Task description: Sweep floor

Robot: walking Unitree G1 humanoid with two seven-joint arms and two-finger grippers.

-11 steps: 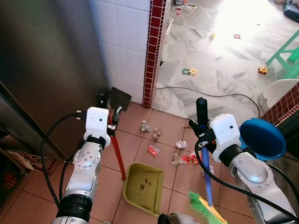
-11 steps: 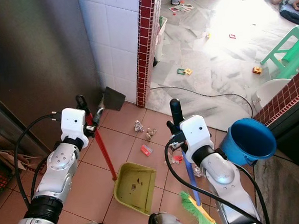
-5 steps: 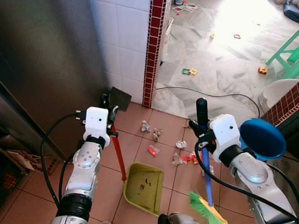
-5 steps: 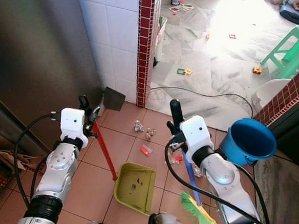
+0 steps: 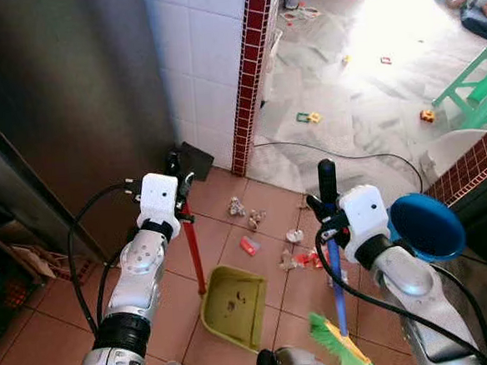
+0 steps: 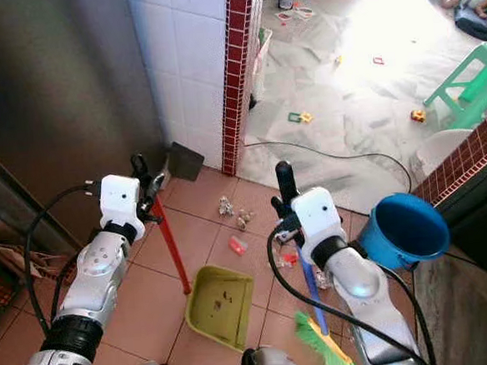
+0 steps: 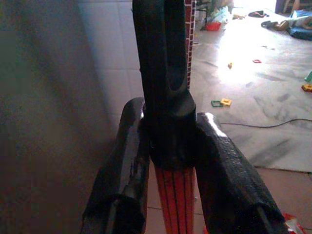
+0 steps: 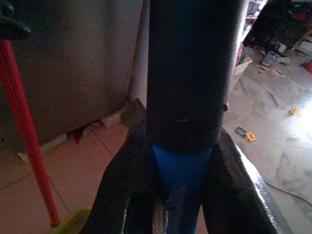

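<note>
Looking down through the head camera, I am seeing both arms raised in front of me, each one holding a long handle. The left gripper (image 5: pixel 178 172) is closing its fingers (image 7: pixel 124 165) tightly on the black top of the red dustpan handle (image 5: pixel 191 251), with no gap showing on either side of the grip. This handle is running down to the yellow-green dustpan (image 5: pixel 233 304), which is resting on the terracotta floor tiles (image 5: pixel 37 339) at about 6 o'clock in the head view, just in front of my body.

The right gripper (image 5: pixel 321 215) is squeezing its fingers (image 8: pixel 127 195) on the broom handle (image 5: pixel 336 272), right where the black grip is meeting the blue shaft. The handle is standing almost upright, and the green bristles (image 5: pixel 339 349) are touching the floor at about 5 o'clock, just beside the dustpan.

The litter (image 5: pixel 250 245), some crumpled paper and red wrappers, is lying scattered on the tiles between the two handles, beyond the dustpan toward 12 o'clock. A blue bucket (image 5: pixel 426 226) is sitting at 3 o'clock, close to my right arm. A red-tiled pillar edge (image 5: pixel 248 73) is rising at 12 o'clock, and a black cable (image 5: pixel 350 155) is crossing the grey floor behind it.
</note>
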